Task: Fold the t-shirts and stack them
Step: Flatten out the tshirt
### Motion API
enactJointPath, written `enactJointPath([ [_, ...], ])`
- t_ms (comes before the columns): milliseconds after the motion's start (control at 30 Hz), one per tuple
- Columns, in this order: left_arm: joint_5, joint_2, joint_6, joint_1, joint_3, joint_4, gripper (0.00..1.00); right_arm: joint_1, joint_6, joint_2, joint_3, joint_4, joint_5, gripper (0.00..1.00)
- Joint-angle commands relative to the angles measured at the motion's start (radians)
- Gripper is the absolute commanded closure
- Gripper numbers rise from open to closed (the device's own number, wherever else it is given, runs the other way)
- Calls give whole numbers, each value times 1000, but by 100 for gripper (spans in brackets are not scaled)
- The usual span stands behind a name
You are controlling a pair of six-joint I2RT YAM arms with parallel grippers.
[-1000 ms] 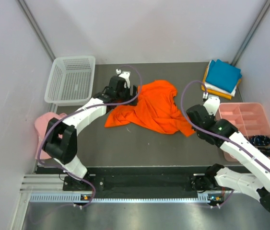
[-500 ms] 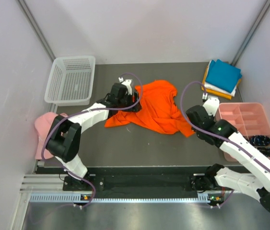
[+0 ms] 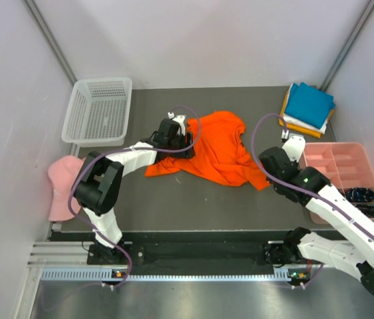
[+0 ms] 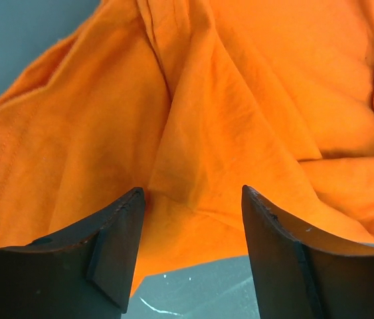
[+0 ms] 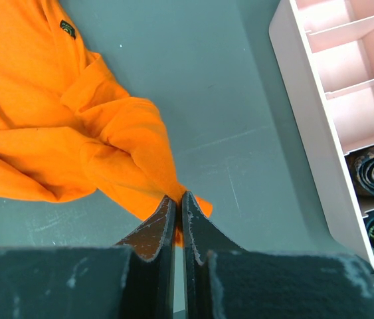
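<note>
Right end effector (image 5: 179, 201) pinches orange t-shirt (image 3: 216, 149) on dark table (image 3: 193, 206); pale walls (image 3: 206, 40).

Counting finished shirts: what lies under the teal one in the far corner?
Under the teal shirt, a white edge shows, then an amber edge below it. The teal covers the rest, hiding any further layers.

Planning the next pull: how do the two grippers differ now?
The left gripper is open, jaws apart above the orange shirt's crumpled fabric; the right gripper is shut, pinching a corner of it. The left one sits at the shirt's left edge, the right one at its near right tip. Both point down at the same shirt.
</note>
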Motion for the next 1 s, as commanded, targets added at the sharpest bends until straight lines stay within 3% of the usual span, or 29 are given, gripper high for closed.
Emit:
enactJointPath([
  [0, -19, 18, 25, 1, 60, 52, 41, 9, 3, -9, -1, 3, 21, 100],
  [133, -24, 27, 25, 1, 70, 52, 45, 9, 1, -6, -2, 5, 20, 100],
  [533, -19, 32, 32, 7, 68, 77, 98, 8, 4, -2, -5, 5, 20, 100],
  [800, -44, -8, 90, -11, 142, -16, 100, 8, 10, -5, -10, 8, 10, 100],
  [967, -243, -17, 159, -31, 238, -180, 100, 9, 12, -6, -13, 12, 6, 100],
])
